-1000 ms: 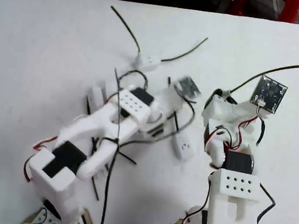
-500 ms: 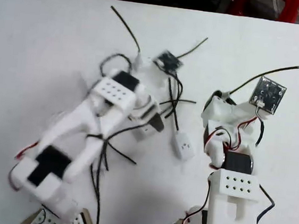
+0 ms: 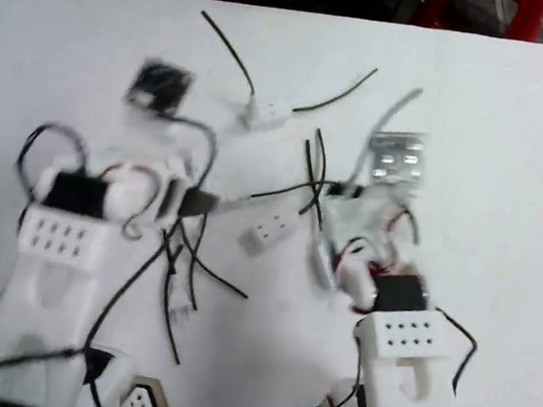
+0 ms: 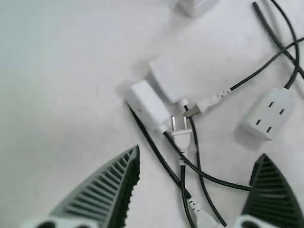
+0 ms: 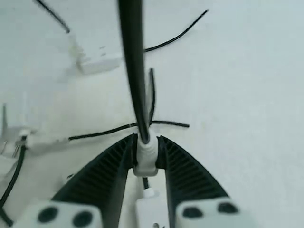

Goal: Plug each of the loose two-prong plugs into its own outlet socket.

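Plugs look light, with hard white bodies and soft cords, so the body seems the best hold. Left of the outlet socket [image 3: 269, 230], the left gripper [image 4: 199, 153] hovers with jaws apart over a loose plug [image 4: 180, 135]. Right of the socket, the right gripper [image 5: 146, 138] is clamped on a second plug [image 5: 144, 160].

The desk [image 3: 511, 141] is smooth and matt, the outlet socket [image 4: 268, 114] is white plastic, and the plug [image 4: 182, 137] has shiny metal prongs.
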